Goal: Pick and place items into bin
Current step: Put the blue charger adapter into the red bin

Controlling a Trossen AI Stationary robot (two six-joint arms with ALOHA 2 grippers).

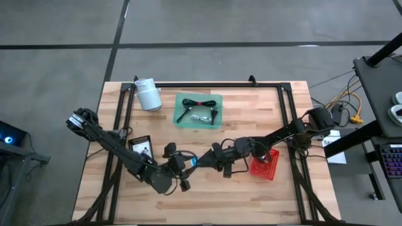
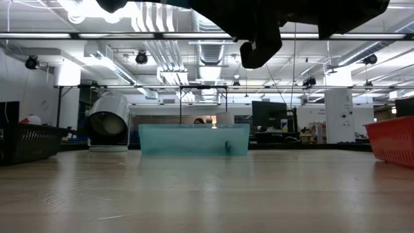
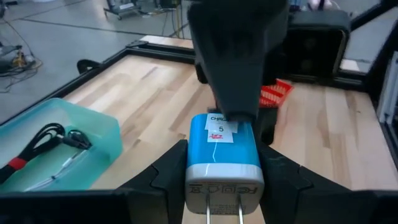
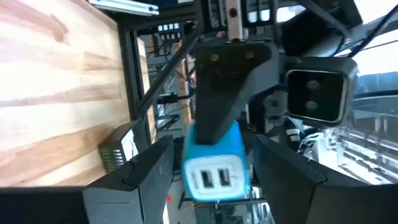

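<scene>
The left gripper's fingers pinch one blue charger (image 3: 222, 152) (mid-air); left gripper (image 1: 186, 164), right gripper (image 1: 211, 156) nearly hide it.

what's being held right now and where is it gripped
A blue charger plug, mid-handoff: left gripper clamps its sides near the prongs; right gripper is part open around the USB end.

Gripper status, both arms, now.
Left gripper: shut on the blue charger, held above the table.
Right gripper: at the same charger, meeting the left mid-table; it is part open, not gripping.
</scene>
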